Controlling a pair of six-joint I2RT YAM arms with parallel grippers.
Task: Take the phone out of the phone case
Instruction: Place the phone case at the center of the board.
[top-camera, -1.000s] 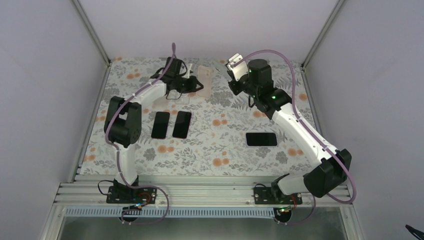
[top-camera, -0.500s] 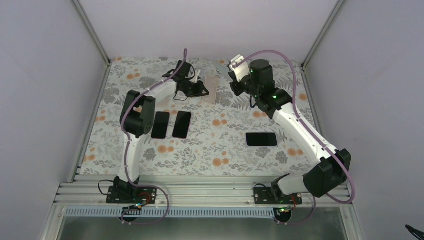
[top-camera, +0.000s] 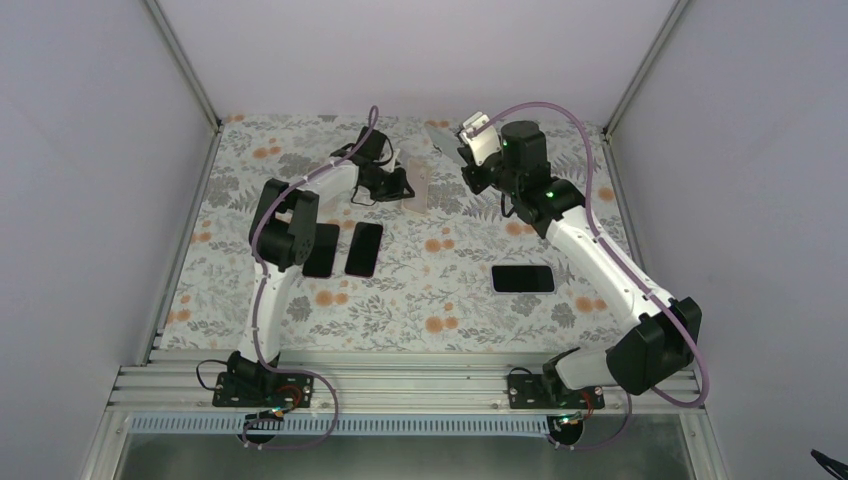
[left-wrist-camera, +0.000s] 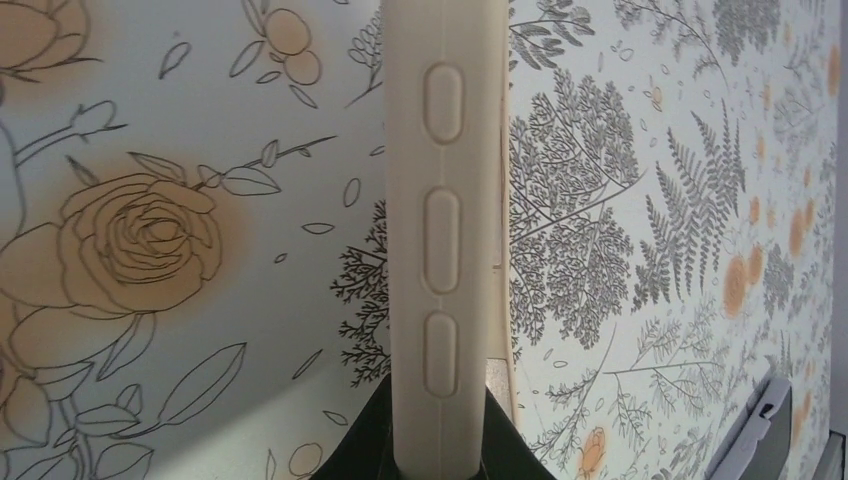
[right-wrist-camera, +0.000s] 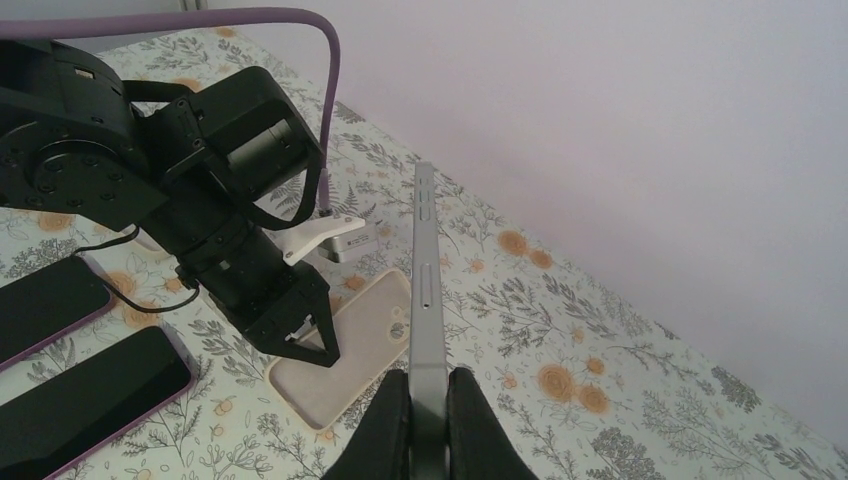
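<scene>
The case (left-wrist-camera: 440, 250) is pinched at one edge by the left claw (top-camera: 398, 186). Since a second ago it has been lowered and carried slightly nearer, with the left arm (top-camera: 285, 225) swung inward. The phone (right-wrist-camera: 424, 270) is out of the case, pinched edge-up by the right claw (right-wrist-camera: 428, 400) above the far bench (top-camera: 450, 300), hardly shifted. The three spare phones (top-camera: 522, 278) are left unmoved.

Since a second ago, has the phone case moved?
Yes. The phone case has shifted down and slightly toward the near edge, closing on the lone black phone, which stayed put.
</scene>
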